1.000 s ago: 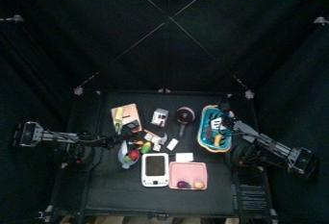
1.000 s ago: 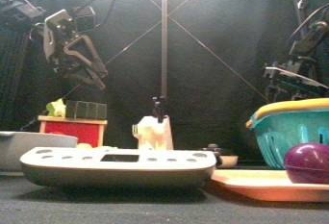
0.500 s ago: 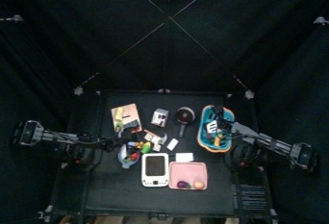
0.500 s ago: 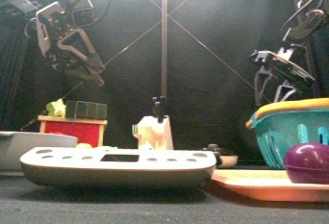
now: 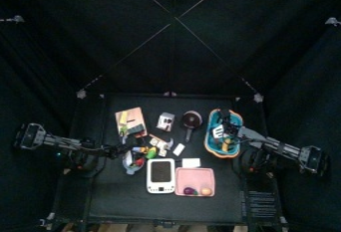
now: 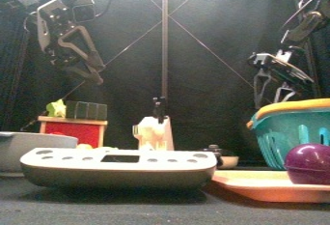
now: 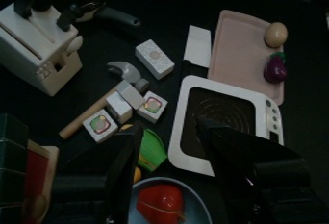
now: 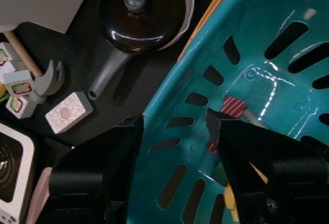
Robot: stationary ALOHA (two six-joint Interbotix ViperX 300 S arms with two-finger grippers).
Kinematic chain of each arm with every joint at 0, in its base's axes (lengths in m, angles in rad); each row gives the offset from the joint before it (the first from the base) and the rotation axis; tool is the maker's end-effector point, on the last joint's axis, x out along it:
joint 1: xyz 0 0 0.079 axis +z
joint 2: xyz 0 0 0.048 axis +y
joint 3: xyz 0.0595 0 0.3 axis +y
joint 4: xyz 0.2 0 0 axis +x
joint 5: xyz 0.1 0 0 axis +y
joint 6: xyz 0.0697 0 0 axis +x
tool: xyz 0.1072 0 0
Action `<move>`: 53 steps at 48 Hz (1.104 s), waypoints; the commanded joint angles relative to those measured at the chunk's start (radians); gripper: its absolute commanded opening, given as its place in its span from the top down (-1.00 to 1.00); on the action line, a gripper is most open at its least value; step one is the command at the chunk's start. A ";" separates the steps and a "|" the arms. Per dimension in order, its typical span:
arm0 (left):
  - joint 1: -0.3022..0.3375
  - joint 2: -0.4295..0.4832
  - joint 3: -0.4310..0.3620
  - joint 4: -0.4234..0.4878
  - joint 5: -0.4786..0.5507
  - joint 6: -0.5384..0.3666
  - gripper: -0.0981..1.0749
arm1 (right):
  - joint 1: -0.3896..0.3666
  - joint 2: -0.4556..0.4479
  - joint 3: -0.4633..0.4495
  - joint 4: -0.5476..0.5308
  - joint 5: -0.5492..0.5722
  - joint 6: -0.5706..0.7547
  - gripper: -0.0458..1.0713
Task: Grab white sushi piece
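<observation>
Left wrist view is showing sushi pieces (image 7: 153, 58) lying on the bench (image 7: 244, 21) ahead of the wide-open left gripper (image 7: 176, 161), the nearer arm. Right gripper (image 8: 180, 146) is hovering wide open over the basket (image 8: 276, 74), well apart.

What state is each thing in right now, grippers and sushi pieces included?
left gripper: open, empty, above the bowl.
right gripper: open, empty, over the teal basket.
sushi pieces: lying loose on the table, ungrasped.
bowl: upright, red item inside.
white toy stove: flat, nothing on it.
pink tray: flat, holds two small fruits.
black pan: upright on the table.
</observation>
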 commanded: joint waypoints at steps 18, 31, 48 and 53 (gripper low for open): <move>-0.075 0.003 -0.114 -0.232 0.241 0.313 -0.63 | 0.031 -0.003 -0.054 0.000 -0.006 -0.002 -0.67; -0.084 0.003 -0.160 -0.517 0.296 0.701 -0.63 | 0.049 -0.003 -0.061 0.002 -0.008 -0.002 -0.67; -0.071 0.000 -0.126 -0.532 0.127 0.831 -0.62 | 0.156 -0.003 -0.089 -0.005 -0.078 -0.003 -0.67; -0.063 -0.002 -0.106 -0.532 0.081 0.833 -0.62 | 0.198 0.002 -0.094 0.002 -0.158 -0.002 -0.67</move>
